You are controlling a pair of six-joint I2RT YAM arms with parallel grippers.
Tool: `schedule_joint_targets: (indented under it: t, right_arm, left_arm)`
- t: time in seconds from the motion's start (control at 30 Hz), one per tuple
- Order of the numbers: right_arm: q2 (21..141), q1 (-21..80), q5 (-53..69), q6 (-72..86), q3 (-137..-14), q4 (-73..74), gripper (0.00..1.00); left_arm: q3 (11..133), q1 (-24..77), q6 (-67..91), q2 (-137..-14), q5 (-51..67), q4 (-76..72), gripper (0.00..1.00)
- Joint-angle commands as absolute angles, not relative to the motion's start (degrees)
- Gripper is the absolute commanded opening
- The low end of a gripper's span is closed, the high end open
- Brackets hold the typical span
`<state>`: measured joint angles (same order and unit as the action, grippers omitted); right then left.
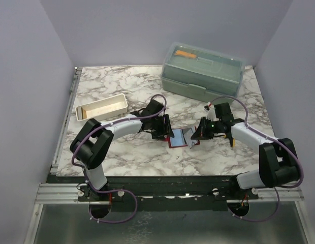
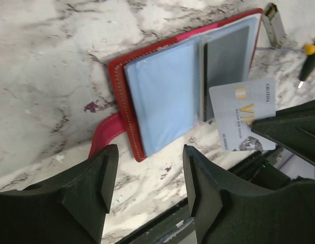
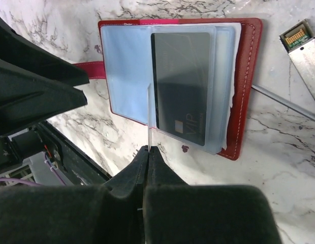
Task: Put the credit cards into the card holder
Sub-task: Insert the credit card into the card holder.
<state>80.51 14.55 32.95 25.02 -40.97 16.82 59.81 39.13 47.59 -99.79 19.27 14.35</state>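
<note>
The card holder (image 1: pixel 177 138) lies open on the marble table, dark red outside (image 3: pixel 246 86) with grey-blue clear sleeves (image 2: pixel 162 96). A black VIP credit card (image 3: pixel 180 81) sits inside its top sleeve. My right gripper (image 3: pixel 148 148) is shut on a white VIP credit card (image 2: pixel 244 117), which shows edge-on (image 3: pixel 149 114) in the right wrist view. The card's far edge sits at the sleeve's opening. My left gripper (image 2: pixel 150 175) is open and empty, hovering just off the holder's strap side over bare marble.
A long white tray (image 1: pixel 101 108) stands at the left and a pale-green lidded box (image 1: pixel 203 76) at the back. A small silver metal module (image 3: pixel 305 48) lies right of the holder. The table's dark front edge (image 2: pixel 162 223) runs close below my left fingers.
</note>
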Motion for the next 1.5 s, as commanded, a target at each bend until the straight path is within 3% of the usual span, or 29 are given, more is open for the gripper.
schedule_joint_targets:
  t: [0.0, 0.13, 0.5, 1.0, 1.47]
  right_arm:
    - [83.3, 13.0, 37.2, 22.4, -42.1, 15.8, 0.00]
    - [86.3, 12.5, 38.6, 21.9, -42.0, 14.2, 0.00]
    - [90.3, 12.5, 38.7, 21.8, -41.8, 10.0, 0.00]
    - [94.6, 12.3, 41.3, 20.8, -40.5, 1.4, 0.00]
    - [96.9, 12.1, 43.1, 23.7, -39.6, -5.1, 0.00]
  left_arm:
    - [62.6, 40.1, 44.7, -102.4, 12.0, 20.6, 0.60]
    - [64.2, 41.1, 44.3, -105.0, 10.9, 21.6, 0.58]
    - [65.6, 41.7, 44.2, -108.3, 9.1, 22.3, 0.35]
    - [67.5, 41.8, 41.2, -111.4, 6.0, 24.4, 0.17]
    - [67.8, 41.9, 40.6, -111.9, 5.9, 24.8, 0.13]
